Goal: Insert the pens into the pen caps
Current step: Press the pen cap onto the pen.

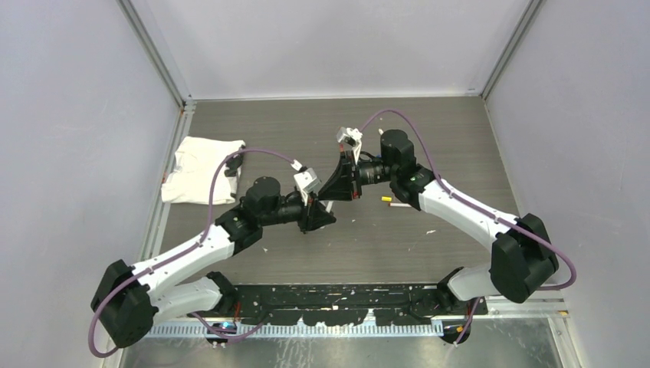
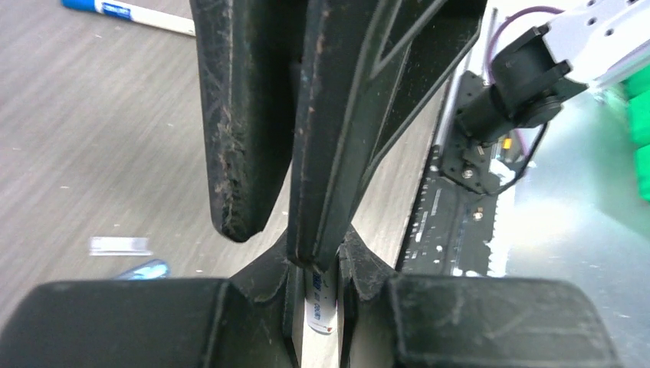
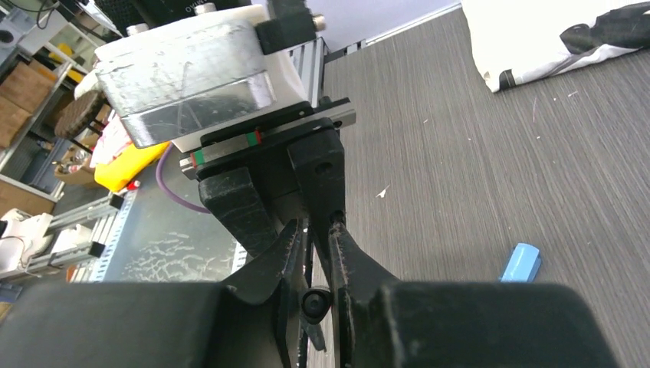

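Though its barrel print is too small to read, the white pen (image 2: pixel 322 308) sits clamped in the left gripper (image 2: pixel 316 264) over the table (image 1: pixel 429 130) centre, the right gripper (image 3: pixel 316 238) at its one o'clock pinching a dark cap (image 3: pixel 314 303).

One overhead — two close wrist views, table (image 1: pixel 429 238) shared.
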`<control>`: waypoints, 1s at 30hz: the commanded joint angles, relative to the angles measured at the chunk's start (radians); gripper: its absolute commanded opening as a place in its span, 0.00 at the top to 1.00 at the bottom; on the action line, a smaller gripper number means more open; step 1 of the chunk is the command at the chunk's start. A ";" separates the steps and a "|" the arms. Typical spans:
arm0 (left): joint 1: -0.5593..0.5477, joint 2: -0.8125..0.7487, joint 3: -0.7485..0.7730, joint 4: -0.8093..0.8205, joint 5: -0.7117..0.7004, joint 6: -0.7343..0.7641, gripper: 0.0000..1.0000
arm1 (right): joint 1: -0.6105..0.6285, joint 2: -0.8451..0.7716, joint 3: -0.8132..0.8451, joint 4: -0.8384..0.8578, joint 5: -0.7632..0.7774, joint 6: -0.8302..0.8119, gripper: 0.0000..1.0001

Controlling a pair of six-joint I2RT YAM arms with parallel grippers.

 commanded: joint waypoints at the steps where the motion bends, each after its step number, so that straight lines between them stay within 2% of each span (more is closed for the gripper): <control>1: 0.049 -0.104 0.132 0.283 -0.242 0.144 1.00 | 0.054 0.046 -0.062 -0.227 -0.102 0.018 0.99; 10: -0.024 -0.040 0.056 0.581 -0.497 0.105 1.00 | 0.054 0.051 -0.098 -0.139 0.041 0.115 0.99; 13: -0.054 0.005 0.065 0.644 -0.575 0.117 1.00 | 0.055 0.079 -0.110 -0.066 0.024 0.190 0.99; 17: -0.063 0.041 0.081 0.684 -0.608 0.154 1.00 | 0.063 0.095 -0.109 -0.063 0.002 0.191 0.99; 20: -0.044 0.033 0.096 0.659 -0.540 0.149 1.00 | 0.068 0.105 -0.104 -0.080 -0.025 0.171 0.99; 23: 0.038 0.014 0.109 0.646 -0.384 0.019 0.99 | 0.084 0.102 -0.096 -0.113 -0.050 0.125 0.99; 30: 0.197 0.017 0.124 0.763 -0.096 -0.308 0.99 | 0.108 0.085 -0.085 -0.176 -0.080 0.030 0.99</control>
